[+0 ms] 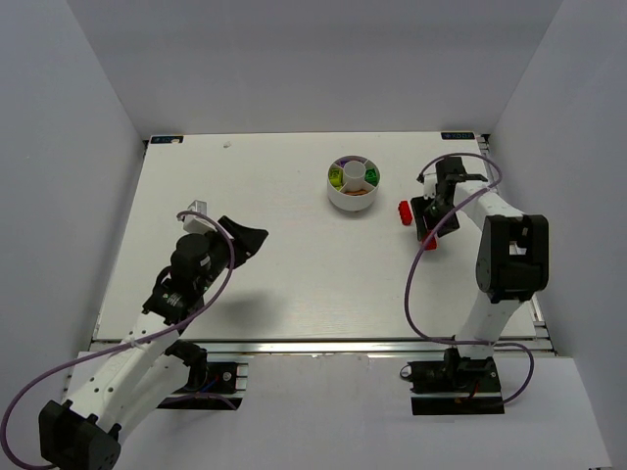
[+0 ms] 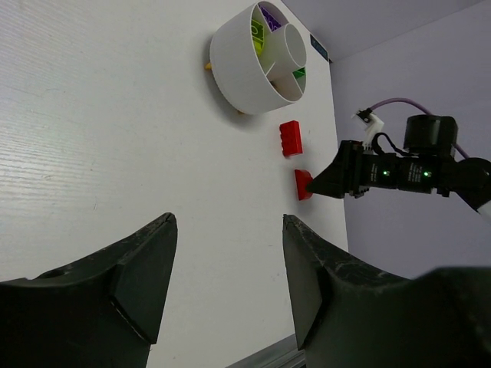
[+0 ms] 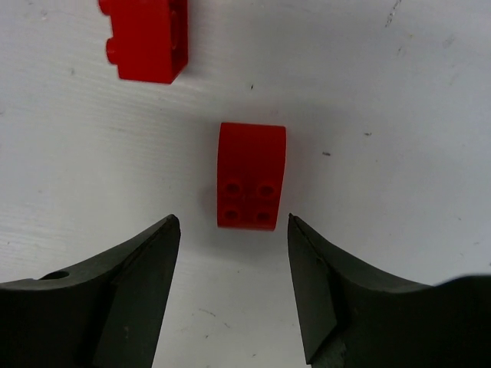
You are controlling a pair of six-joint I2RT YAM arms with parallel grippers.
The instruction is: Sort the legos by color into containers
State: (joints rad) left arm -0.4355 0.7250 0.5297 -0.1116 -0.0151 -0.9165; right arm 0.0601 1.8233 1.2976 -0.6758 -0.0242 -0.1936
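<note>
The white round dish [image 1: 353, 199] stands at the back middle of the table, with yellow-green [image 1: 336, 177], dark green [image 1: 372, 177] and purple [image 1: 346, 163] legos in its wedge sections. Two red legos lie on the table right of it: one [image 1: 404, 212] nearer the dish, the other [image 3: 252, 175] just beyond my right gripper's fingertips. My right gripper [image 3: 234, 222] hangs open over that brick and holds nothing. My left gripper [image 2: 228, 222] stands open and empty over bare table at centre left [image 1: 253, 240]. In the left wrist view, the dish [image 2: 242, 73] and both red legos [image 2: 290, 139] lie far ahead.
White walls close in the table on the left, back and right. The right arm's purple cable [image 1: 416, 279] loops over the table's right side. A metal rail [image 1: 323, 345] runs along the near edge.
</note>
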